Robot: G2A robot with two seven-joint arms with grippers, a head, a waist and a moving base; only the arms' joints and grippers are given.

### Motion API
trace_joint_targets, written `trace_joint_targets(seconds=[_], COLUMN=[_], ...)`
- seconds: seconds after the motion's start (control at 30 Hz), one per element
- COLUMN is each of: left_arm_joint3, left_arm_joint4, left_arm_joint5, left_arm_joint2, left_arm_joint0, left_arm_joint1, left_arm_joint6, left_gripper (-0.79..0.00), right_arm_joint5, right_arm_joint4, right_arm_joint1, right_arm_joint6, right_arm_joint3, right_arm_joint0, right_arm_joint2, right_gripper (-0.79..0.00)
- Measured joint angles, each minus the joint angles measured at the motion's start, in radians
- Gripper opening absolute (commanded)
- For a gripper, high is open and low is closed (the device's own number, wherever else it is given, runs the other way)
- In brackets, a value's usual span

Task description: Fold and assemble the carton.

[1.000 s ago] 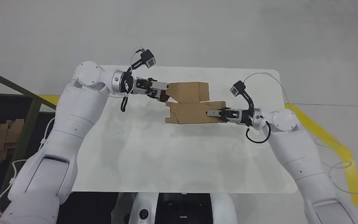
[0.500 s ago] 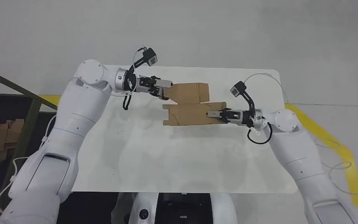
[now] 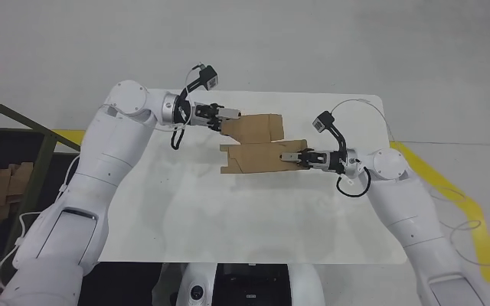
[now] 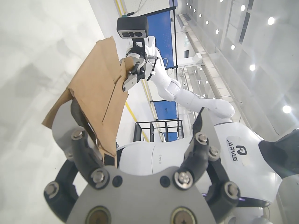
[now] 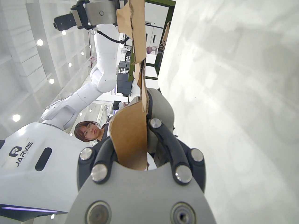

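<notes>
While aloft, carton [image 3: 264, 153] between right fingers [image 5: 161, 108].

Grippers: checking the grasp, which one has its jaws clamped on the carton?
The right gripper: its jaws pinch an edge of the carton between them. The left gripper has its jaws spread wide, cardboard against only one.
</notes>
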Motion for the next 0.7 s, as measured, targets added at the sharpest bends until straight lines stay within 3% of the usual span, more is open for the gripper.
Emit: trace_joint_targets(seconds=[0.13, 0.23, 0.37, 0.7], left_arm_joint3=[0.001, 0.001, -0.004, -0.006], left_arm_joint4=[0.014, 0.024, 0.040, 0.087], left_arm_joint5=[0.010, 0.017, 0.026, 0.050], left_arm_joint2=[-0.002, -0.003, -0.002, 0.003], left_arm_joint0=[0.004, 0.009, 0.014, 0.020], left_arm_joint1=[0.002, 0.003, 0.006, 0.010], left_arm_joint6=[0.015, 0.022, 0.025, 0.040], left_gripper=[-0.400, -0.468, -0.517, -0.533], right_arm_joint5=[0.005, 0.008, 0.016, 0.033], right_arm_joint4=[-0.007, -0.013, -0.020, -0.040], right_arm_joint1=[0.001, 0.002, 0.004, 0.012], right_arm_joint6=[-0.008, -0.014, -0.019, -0.031], right_arm_joint3=[-0.004, -0.008, -0.014, -0.035], right_arm_joint0=[-0.001, -0.003, -0.006, -0.019], right_arm_joint2=[0.003, 0.005, 0.009, 0.027], right_gripper=[-0.785, -0.785, -0.785, -0.785])
